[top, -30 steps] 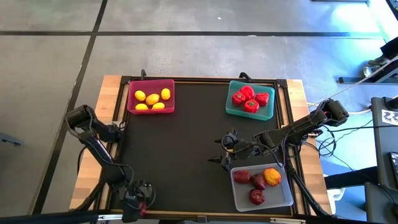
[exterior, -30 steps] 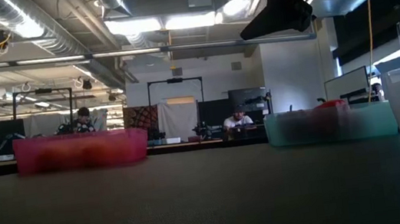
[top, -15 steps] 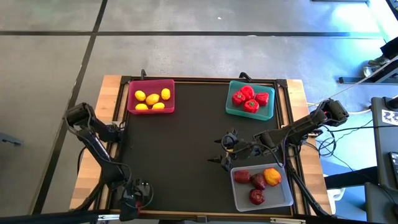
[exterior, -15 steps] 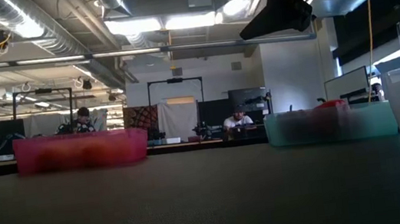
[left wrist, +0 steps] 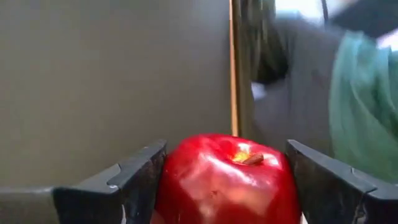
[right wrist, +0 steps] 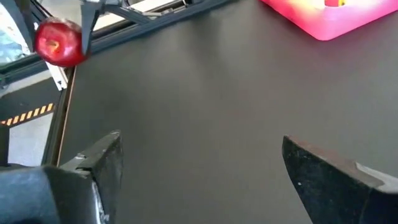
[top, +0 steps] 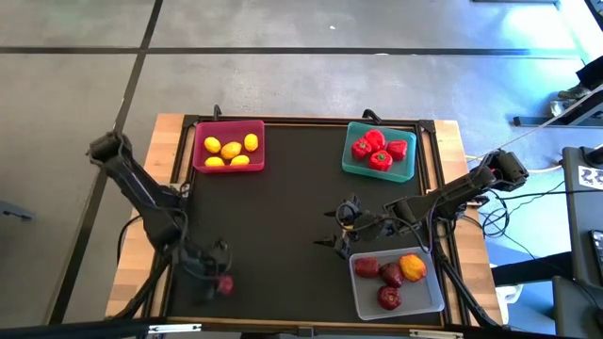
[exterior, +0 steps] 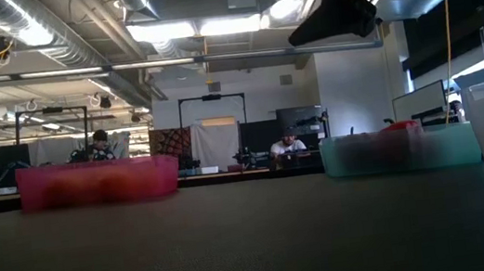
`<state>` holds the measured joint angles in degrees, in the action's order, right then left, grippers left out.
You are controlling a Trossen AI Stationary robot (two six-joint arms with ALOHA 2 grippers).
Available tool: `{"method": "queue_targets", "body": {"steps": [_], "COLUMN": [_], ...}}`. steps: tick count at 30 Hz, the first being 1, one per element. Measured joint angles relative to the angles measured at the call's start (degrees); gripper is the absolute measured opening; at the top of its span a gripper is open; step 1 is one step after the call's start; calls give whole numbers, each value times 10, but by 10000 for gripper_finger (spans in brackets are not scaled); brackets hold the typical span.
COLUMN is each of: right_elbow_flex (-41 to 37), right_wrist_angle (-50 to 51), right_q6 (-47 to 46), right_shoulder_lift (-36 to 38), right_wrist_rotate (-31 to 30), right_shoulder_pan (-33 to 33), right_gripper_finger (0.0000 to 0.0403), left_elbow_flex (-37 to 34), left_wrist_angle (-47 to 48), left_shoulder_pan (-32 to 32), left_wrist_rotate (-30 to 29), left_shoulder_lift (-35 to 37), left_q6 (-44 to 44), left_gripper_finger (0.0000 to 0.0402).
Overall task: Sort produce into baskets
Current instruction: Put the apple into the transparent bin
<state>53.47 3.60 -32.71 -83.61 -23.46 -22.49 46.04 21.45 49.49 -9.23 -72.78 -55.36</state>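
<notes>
My left gripper point(top: 217, 280) is at the mat's near left, shut on a dark red apple point(left wrist: 224, 180); the apple also shows in the right wrist view point(right wrist: 59, 42). My right gripper point(top: 337, 227) is open and empty, just off the clear tray's point(top: 356, 292) far left corner. That tray holds three dark red apples point(top: 388, 276) and one yellow-orange fruit point(top: 412, 268). The pink tray point(top: 200, 143) at the far left holds several yellow lemons point(top: 231, 150). The teal tray point(top: 408, 168) at the far right holds several red peppers point(top: 375, 148). My left gripper pinches the apple's two opposite sides point(left wrist: 171, 180) between its two fingers point(left wrist: 134, 177). The fingers come from the left, pointing right. The apple's stem end point(left wrist: 249, 158) faces toward the wrist. The apple hangs clear of the mat.
The black mat point(top: 283, 217) lies bare between the three trays, inside a raised wooden rim point(top: 179, 141). The low view shows the pink tray point(exterior: 98, 182) and the teal tray point(exterior: 398, 149) at the far edge, with people at desks in the room behind.
My left arm has swung up and carried its gripper with the apple away from the table's near edge, toward the middle of the mat. The apple has come off the mat. My right gripper has kept still.
</notes>
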Motion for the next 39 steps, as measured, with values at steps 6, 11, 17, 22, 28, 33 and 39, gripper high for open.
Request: {"method": "queue_targets", "body": {"steps": [6, 11, 17, 22, 28, 33, 39], "right_elbow_flex": [0, 1, 1, 0, 9, 57, 112], "right_wrist_angle": [-11, -58, -137, -264, -363, -379, -372], "right_q6": [-1, -2, 17, 65, 98, 122, 165], "right_shoulder_lift": [0, -4, -22, -66, -129, -171, -205], "right_wrist_rotate": [1, 6, 6, 29, 36, 30, 25], "right_shoulder_pan": [0, 0, 0, 0, 0, 0, 0], "right_gripper_finger": [351, 351, 351, 351, 351, 351, 351], "left_elbow_flex": [0, 0, 0, 1, 1, 1, 1], "left_wrist_angle": [-25, -82, -141, -209, -311, -364, -386], "left_shoulder_pan": [-30, -40, -69, -96, -127, -149, -159], "left_wrist_rotate": [-158, -253, -301, -345, -348, -348, -344], "left_shoulder_lift": [52, 50, 47, 44, 25, -1, -25], "left_q6": [99, 168, 209, 245, 293, 304, 300], "left_gripper_finger": [298, 299, 299, 299, 299, 299, 299]}}
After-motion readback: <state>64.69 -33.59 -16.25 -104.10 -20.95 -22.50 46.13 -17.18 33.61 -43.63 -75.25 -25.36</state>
